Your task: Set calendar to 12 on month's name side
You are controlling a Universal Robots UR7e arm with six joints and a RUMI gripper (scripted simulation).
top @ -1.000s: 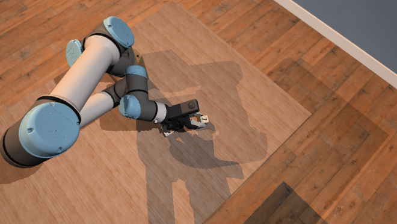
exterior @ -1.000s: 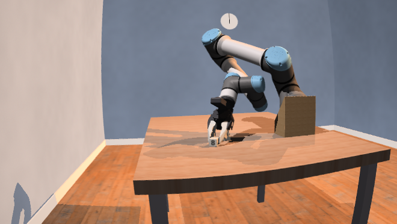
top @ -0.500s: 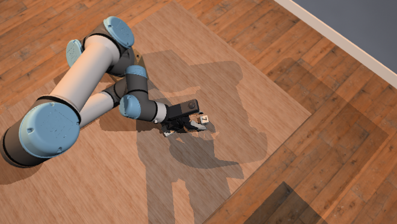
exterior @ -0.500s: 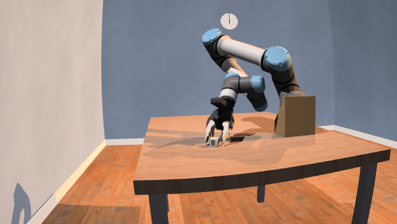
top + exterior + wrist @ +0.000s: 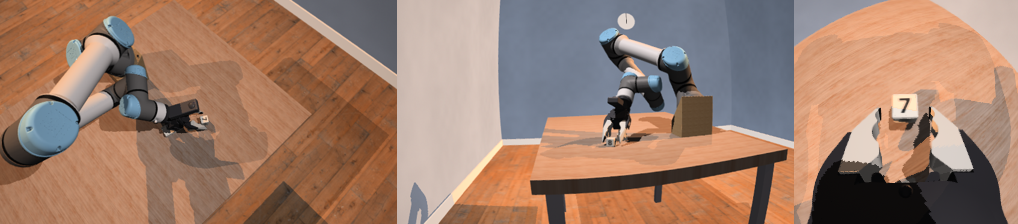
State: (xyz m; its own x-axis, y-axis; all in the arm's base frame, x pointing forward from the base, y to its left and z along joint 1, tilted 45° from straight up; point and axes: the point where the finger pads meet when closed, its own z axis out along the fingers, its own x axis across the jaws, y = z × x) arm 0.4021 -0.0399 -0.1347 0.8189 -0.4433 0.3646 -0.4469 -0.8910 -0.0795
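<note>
A small white cube [image 5: 204, 120] [image 5: 610, 142] [image 5: 904, 106] appears to rest on the table. Its top shows a 7, upright in the wrist view, and the side facing the exterior camera shows an 8. My gripper [image 5: 612, 141] [image 5: 904, 108] is partly open and low over the table. Its fingertips stand to either side of the cube, with a visible gap on each side in the wrist view. A whitish piece [image 5: 168, 133] shows beside the gripper body; I cannot tell whether it is part of the calendar. The tray, the other cube and the month's name cannot be made out.
The wooden table [image 5: 105, 168] [image 5: 652, 162] carries the arm's wedge-shaped base block [image 5: 697, 117], to the right of the gripper in the exterior view. The arm's broad shadows fall across the table around the cube. The table's edge [image 5: 834, 42] shows beyond the cube in the wrist view.
</note>
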